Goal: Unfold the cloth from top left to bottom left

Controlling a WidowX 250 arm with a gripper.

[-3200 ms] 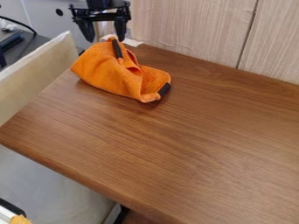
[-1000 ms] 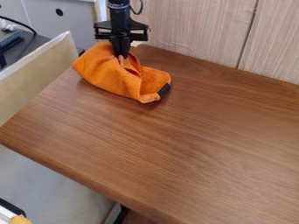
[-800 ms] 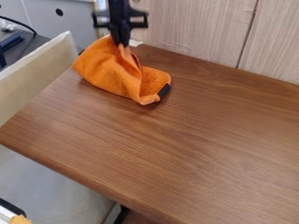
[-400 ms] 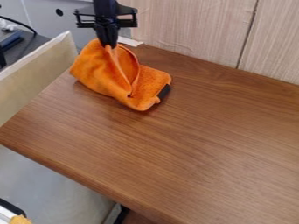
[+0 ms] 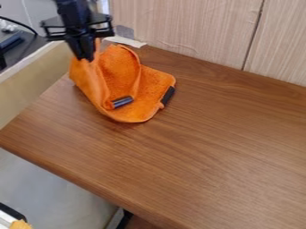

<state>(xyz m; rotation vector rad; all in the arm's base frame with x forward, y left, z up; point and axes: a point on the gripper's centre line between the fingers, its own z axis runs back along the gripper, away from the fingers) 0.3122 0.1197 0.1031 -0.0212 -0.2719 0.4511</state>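
About halfway there, folks: gripper [image 5: 84,59] looks clamped on the part-opened cloth [image 5: 154,85] near the table's far left corner [image 5: 64,91], flattening's left.

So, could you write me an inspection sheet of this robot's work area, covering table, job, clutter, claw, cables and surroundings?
Surface: brown wooden tabletop, wood grain visible.
Job's things: orange cloth, partly folded, left side raised; dark patches at its right edge and mid-fold.
Clutter: white strip at the tabletop's back edge.
Claw: at the cloth's upper left, closed on it.
Cables: black cable, upper left, off the tabletop.
Surroundings: wood-grain panels behind; beige board at left.
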